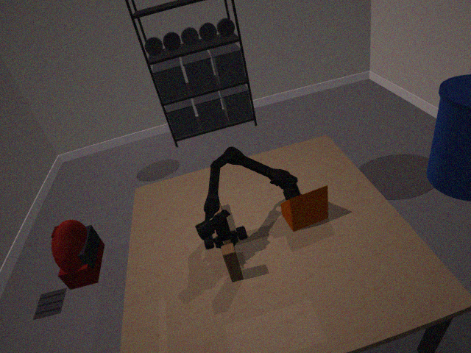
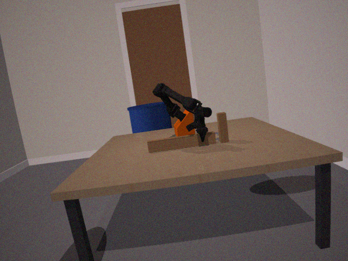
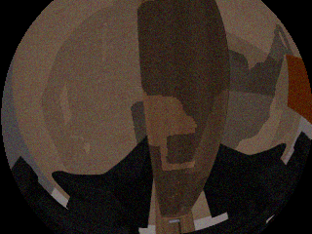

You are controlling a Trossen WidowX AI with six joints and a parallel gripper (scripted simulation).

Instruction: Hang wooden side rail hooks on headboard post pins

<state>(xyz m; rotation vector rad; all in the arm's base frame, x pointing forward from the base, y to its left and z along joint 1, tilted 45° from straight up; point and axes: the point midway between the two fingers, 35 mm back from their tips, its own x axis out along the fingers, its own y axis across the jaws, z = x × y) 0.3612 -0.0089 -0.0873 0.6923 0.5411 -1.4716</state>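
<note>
The wooden side rail lies nearly level, its far end low at the table top. My gripper is shut on the rail near its hook end, one finger on each side. The headboard post stands upright just beyond that end, with a narrow gap between. Bluish steel hooks show faintly in the gap in the exterior view. The slot and pins are hidden, so I cannot tell whether the hooks touch the pins, nor whether the rail's near end is slightly raised.
The orange arm base block stands on the table, beside the rail. A blue barrel, a rack and a red object are off the table.
</note>
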